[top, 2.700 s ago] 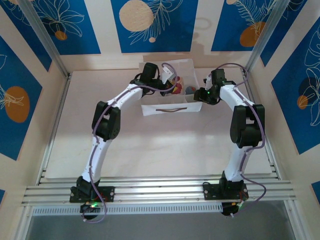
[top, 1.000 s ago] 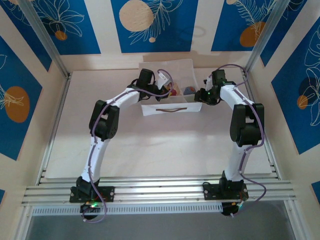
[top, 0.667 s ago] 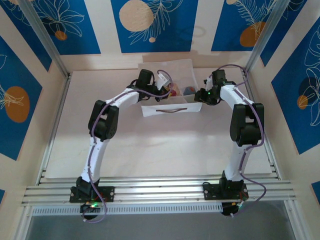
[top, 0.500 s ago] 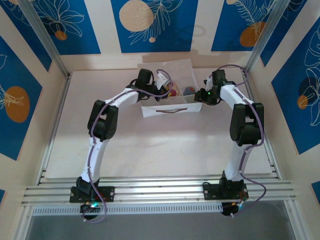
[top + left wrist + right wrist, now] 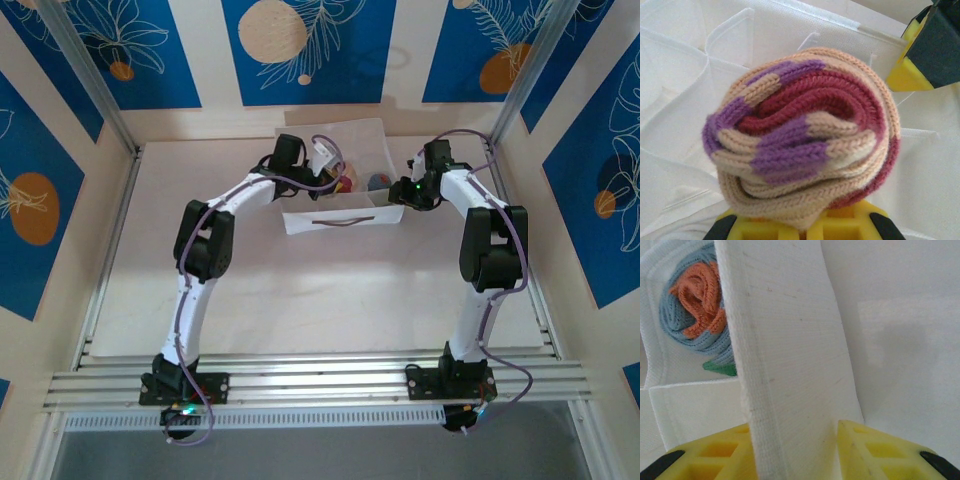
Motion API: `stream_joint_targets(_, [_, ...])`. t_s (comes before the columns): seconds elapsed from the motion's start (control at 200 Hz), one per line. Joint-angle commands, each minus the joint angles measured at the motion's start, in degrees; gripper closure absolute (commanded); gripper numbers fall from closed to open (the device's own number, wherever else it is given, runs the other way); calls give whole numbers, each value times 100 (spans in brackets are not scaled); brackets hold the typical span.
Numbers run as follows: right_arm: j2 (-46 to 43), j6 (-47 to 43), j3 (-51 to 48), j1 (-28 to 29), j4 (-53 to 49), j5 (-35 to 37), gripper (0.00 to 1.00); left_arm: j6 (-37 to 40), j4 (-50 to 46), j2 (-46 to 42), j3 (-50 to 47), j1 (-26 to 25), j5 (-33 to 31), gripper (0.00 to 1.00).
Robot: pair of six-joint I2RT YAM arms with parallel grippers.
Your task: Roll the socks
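Note:
A rolled tan sock (image 5: pixel 805 135) with maroon and purple bands sits in my left gripper (image 5: pixel 800 225), which is shut on its lower edge. It hangs over the compartments of the white fabric box (image 5: pixel 685 75). In the top view the left gripper (image 5: pixel 335 176) is over the box's middle, with the sock (image 5: pixel 346 184) at its tip. A rolled grey sock with orange ends (image 5: pixel 695 310) lies in a right-hand compartment (image 5: pixel 377 181). My right gripper (image 5: pixel 795 440) is partly open around the box's right wall (image 5: pixel 785 340), at the box's right end (image 5: pixel 400 190).
The white box (image 5: pixel 340 218) stands at the back middle of the table, its front face with a dark handle toward the arms. A green scrap (image 5: pixel 720 367) lies under the grey sock. The right gripper's yellow fingers (image 5: pixel 910 65) show just beyond the held sock.
The left gripper has drifted a little to the left over the box with the rolled sock in it. The right arm has stayed on the box wall.

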Motion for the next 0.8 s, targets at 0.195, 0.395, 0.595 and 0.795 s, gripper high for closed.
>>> stream_joint_targets(0.195, [159,-38,118,-16,-148,-74,58,679,-1075,609,813,-192,-584,100])
stream_joint_targets(0.395, [171,-44,125,14,-106,-112,58,773,-1178,723,1144,-305,-617,100])
stream_joint_targets(0.595, [224,-18,133,92,-98,-114,58,619,-1134,758,1692,-368,-382,100])
stream_joint_targets(0.795, [228,-31,137,107,-113,-129,58,437,-971,717,1863,-368,-272,100])
